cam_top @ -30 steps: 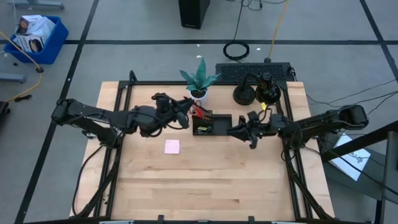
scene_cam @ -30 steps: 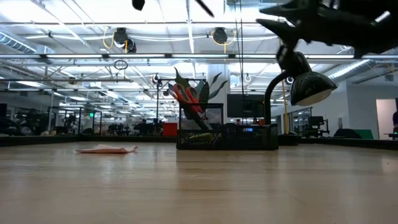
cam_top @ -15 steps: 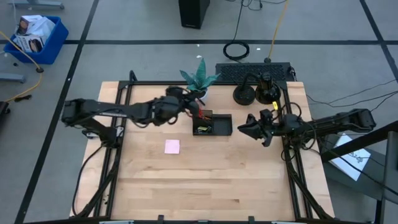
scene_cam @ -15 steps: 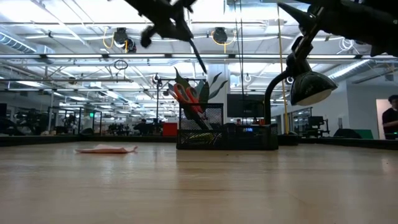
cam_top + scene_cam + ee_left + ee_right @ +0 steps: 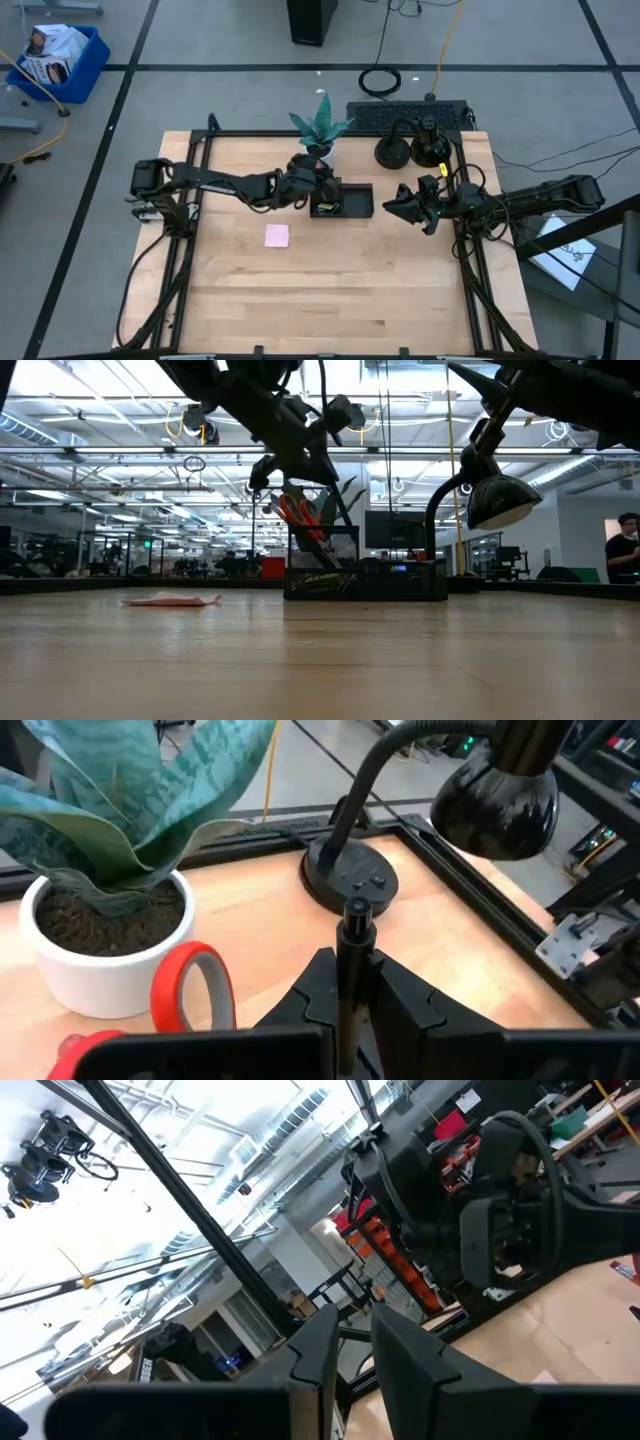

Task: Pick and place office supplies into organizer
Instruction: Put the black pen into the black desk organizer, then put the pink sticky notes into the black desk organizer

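The organizer (image 5: 341,200) is a black mesh tray at the table's far middle, seen also in the low view (image 5: 365,578). Red-handled scissors (image 5: 300,515) stand in its left compartment. My left gripper (image 5: 318,187) hangs over that left end, shut on a black pen (image 5: 353,955). A pink sticky-note pad (image 5: 277,236) lies flat on the table nearer the front. My right gripper (image 5: 392,208) hovers right of the organizer, its fingers a little apart with nothing between them (image 5: 358,1350). My left gripper pinches the black pen between its two fingers, and the pen's blunt end (image 5: 354,912) sticks out past the fingertips. The fingers come from the table's left, slanting down. The pen is lifted clear of the table above the organizer; its other end is hidden by the gripper.
A potted green plant (image 5: 320,125) stands just behind the organizer's left end, close to my left gripper. A black desk lamp (image 5: 425,145) with a round base (image 5: 350,880) stands at the far right, and a keyboard (image 5: 410,115) lies beyond the table's far edge.
My left gripper has come down and toward the table's right, carrying the pen from high over the table to just above the organizer's left end. My right gripper has drawn back a little toward the table's right edge and then kept still.
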`<state>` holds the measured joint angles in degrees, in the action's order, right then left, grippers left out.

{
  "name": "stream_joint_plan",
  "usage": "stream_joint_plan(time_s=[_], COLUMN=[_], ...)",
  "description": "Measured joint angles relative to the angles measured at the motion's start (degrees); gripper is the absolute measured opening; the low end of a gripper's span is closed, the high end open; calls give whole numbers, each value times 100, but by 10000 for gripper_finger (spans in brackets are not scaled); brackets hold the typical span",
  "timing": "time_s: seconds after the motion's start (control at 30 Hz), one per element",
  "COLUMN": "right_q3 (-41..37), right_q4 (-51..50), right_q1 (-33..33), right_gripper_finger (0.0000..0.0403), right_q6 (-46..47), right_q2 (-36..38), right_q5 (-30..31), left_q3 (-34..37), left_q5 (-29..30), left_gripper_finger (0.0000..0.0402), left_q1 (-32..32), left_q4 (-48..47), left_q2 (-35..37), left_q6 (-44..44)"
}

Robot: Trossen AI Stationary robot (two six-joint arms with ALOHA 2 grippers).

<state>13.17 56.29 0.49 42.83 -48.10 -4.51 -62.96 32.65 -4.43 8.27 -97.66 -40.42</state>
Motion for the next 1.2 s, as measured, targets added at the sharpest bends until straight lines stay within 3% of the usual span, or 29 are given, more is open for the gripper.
stream_joint_plan(time_s=[0.3, 0.57, 0.67, 0.8, 0.97, 1.2], right_q3=[1, 2, 4, 4, 4, -60], right_q4=[-75, -101, -137, -133, -25, 16], right_q1=[0, 0, 0, 0, -2, 0], right_gripper_finger=[59, 59, 59, 59, 59, 59], right_q6=[-16, -2, -15, -15, -4, -39], right_q2=[0, -1, -1, 0, 2, 86], right_q5=[0, 2, 1, 0, -52, -323], left_q3=[2, -2, 3, -2, -2, -2], left_q5=[12, -232, -283, -457, -974, -1328], left_gripper_finger=[36, 44, 75, 145, 234, 284], left_q1=[-143, -269, -273, -273, -196, 471], left_q4=[-604, -421, -216, -39, -252, -1196], left_q2=[-243, -455, -452, -446, -305, 674], left_q6=[-142, -501, -508, -570, -1451, -2318])
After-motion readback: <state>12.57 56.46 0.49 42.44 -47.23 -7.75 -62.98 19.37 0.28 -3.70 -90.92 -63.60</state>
